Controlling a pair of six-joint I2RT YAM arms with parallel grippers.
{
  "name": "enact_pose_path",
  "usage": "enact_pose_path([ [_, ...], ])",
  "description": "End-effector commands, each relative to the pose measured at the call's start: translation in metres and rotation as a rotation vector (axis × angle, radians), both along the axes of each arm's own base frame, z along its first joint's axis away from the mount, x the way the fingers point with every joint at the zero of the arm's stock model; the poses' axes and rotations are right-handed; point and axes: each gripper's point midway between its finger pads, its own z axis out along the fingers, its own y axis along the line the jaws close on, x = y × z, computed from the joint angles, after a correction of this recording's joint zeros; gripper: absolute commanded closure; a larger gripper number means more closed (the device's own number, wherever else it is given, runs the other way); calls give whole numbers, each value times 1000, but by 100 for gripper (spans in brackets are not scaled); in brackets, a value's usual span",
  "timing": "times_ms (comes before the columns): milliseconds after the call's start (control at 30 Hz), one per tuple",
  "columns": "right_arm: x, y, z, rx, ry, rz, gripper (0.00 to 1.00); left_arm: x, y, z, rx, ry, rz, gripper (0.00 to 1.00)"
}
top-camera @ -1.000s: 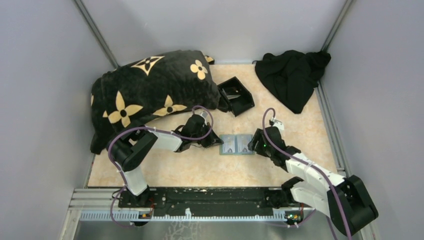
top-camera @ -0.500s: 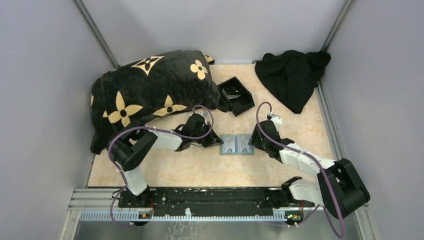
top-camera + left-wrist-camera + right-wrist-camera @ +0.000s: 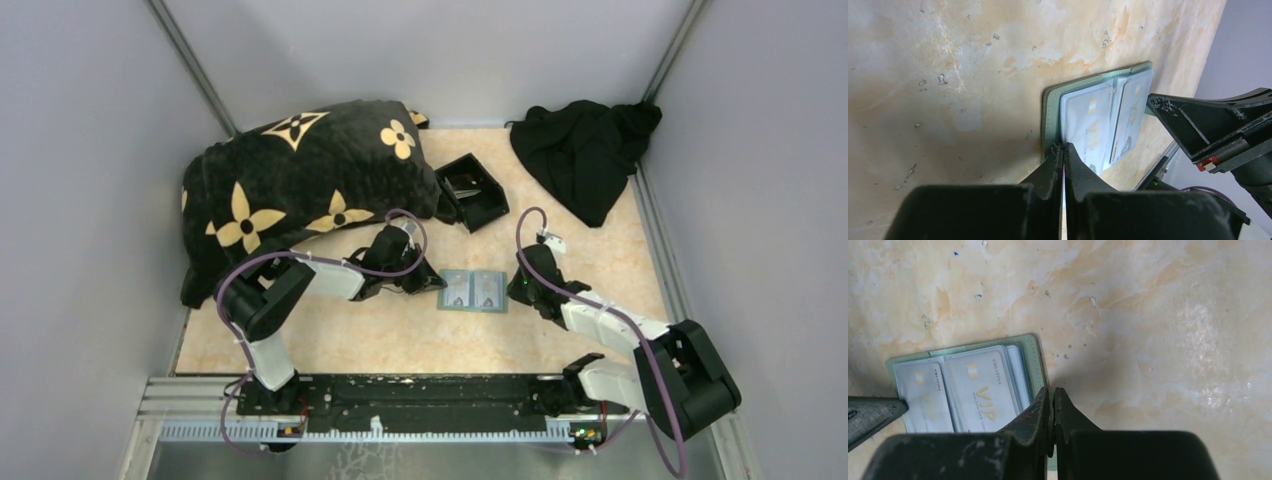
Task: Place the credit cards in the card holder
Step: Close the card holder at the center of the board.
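Right wrist view: the right gripper (image 3: 1052,396), wide a second ago, now stands closed on the edge of the card holder (image 3: 1034,356); the left gripper (image 3: 1064,150) is closed too, and the credit cards (image 3: 975,390) are apparently pocketed.

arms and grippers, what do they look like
The left arm and right arm are white shells with black joints, a purple cable looping along each. The left gripper and right gripper are black, with wedge-shaped fingers tapering to thin tips.

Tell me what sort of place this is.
Probably a robot lab test cell, not a home: plain grey panel walls on metal framing, with a left arm and right arm bolted to a rail.
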Motion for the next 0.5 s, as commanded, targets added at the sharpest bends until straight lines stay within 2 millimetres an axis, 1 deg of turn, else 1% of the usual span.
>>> enact_pose_path([
  [0, -19, 4, -2, 14, 71, 52, 100, -14, 37, -46, 184, 92, 39, 91],
  [133, -7, 9, 30, 24, -3, 81, 100, -11, 44, -35, 186, 63, 78, 61],
  [233, 2, 16, 60, 52, -67, 101, 100, -10, 53, -30, 181, 55, 118, 44],
  [267, 6, 20, 71, 68, -91, 110, 100, -10, 55, -29, 174, 54, 128, 40],
  [333, 10, 25, 89, 96, -123, 123, 100, -13, 60, -30, 151, 64, 149, 32],
  [367, 12, 28, 96, 108, -136, 129, 100, -14, 59, -30, 127, 63, 152, 30],
  [467, 19, 36, 114, 139, -165, 144, 100, -24, 61, -39, 89, 101, 154, 25],
])
